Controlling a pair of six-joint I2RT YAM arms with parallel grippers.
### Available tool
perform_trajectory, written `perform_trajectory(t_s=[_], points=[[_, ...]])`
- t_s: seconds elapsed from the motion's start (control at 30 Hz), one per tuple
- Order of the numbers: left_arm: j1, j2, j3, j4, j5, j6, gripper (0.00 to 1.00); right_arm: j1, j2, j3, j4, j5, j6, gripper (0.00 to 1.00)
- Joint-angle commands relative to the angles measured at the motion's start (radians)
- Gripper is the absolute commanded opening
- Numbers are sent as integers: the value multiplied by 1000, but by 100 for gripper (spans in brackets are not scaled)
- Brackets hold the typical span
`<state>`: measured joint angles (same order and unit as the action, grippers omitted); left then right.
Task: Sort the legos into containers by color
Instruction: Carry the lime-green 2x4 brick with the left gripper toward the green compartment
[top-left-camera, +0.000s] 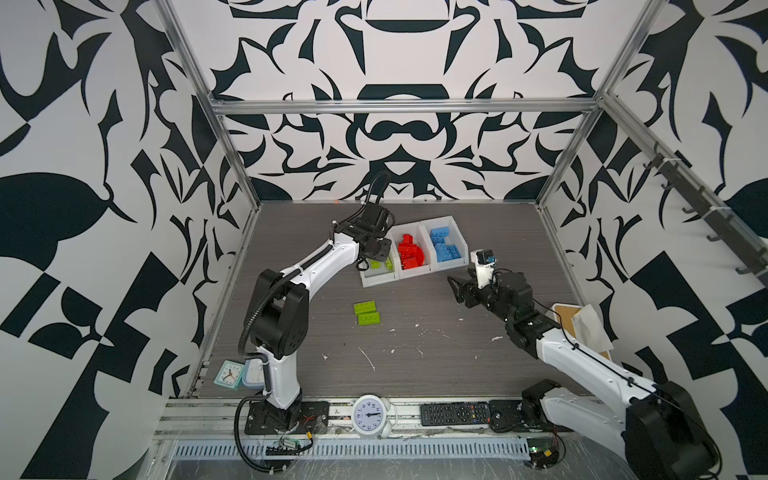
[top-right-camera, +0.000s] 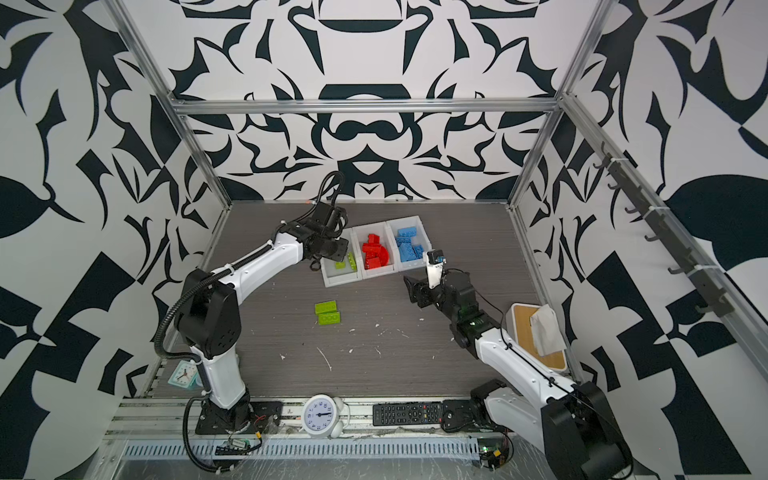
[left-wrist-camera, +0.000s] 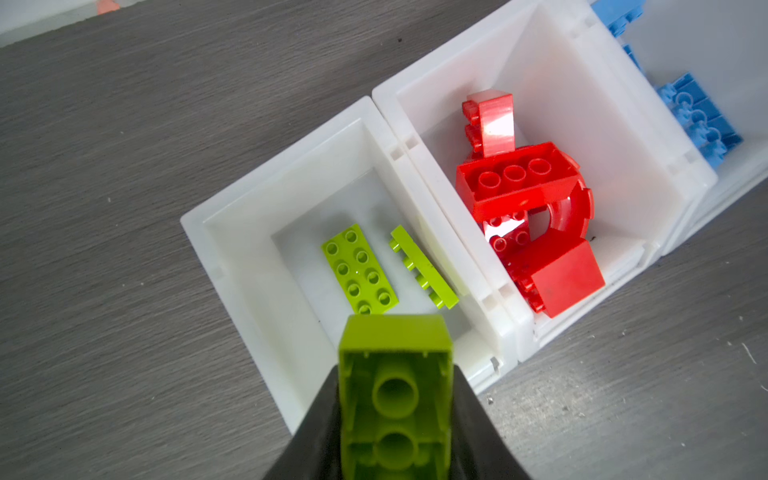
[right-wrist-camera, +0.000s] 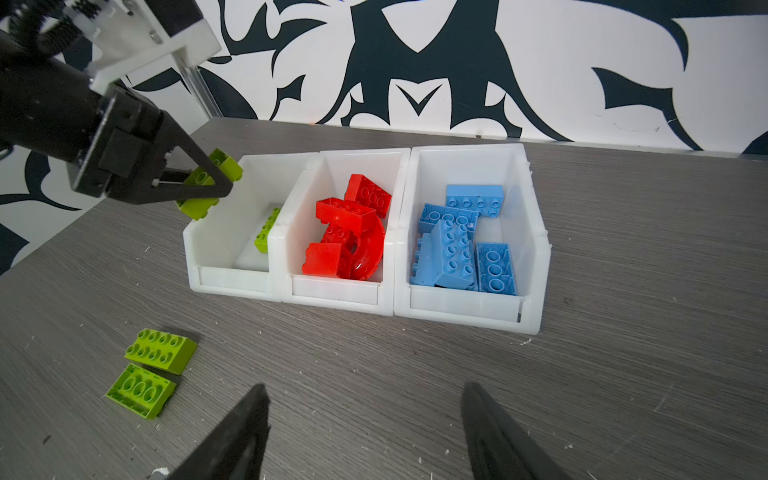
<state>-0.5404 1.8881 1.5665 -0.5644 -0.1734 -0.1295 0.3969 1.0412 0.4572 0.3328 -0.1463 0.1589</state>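
The left end effector (left-wrist-camera: 395, 374) is clamped on a lime green studded plastic brick (left-wrist-camera: 395, 340) above the rim of the end one of three joined white plastic open-top bins (left-wrist-camera: 232, 257). The next move is probably to let it go further inside the rim. Two lime plates (left-wrist-camera: 359, 270) lie in that bin, and two lime bricks (right-wrist-camera: 160, 349) wait on the grey bench (right-wrist-camera: 415, 374). The middle bin holds four or five red pieces (right-wrist-camera: 340, 214), the last about five blue pieces (right-wrist-camera: 451, 249). The right end effector (right-wrist-camera: 365, 390) hangs with its fingers apart and empty.

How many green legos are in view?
5 green legos: one in the left gripper, two in the leftmost bin, two on the table. The held one may hide more.
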Motion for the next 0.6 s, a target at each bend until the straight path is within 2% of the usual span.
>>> perform_trajectory(t_s=[0.0, 0.23, 0.3, 0.33, 0.43, 0.57], points=[[31, 53, 44, 0, 24, 25, 31, 2, -19, 35, 22, -11, 9, 75], [41, 142, 120, -18, 37, 34, 31, 2, -24, 40, 13, -17, 13, 75], [44, 163, 132, -18, 47, 30, 36, 2, -21, 49, -1, -22, 11, 75], [47, 170, 137, -18, 53, 29, 42, 2, -21, 48, -1, -21, 10, 75], [49, 163, 150, -37, 58, 14, 72, 3, -21, 48, -2, -19, 11, 76], [49, 79, 105, -51, 56, 0, 79, 2, -20, 49, -3, -20, 12, 76]])
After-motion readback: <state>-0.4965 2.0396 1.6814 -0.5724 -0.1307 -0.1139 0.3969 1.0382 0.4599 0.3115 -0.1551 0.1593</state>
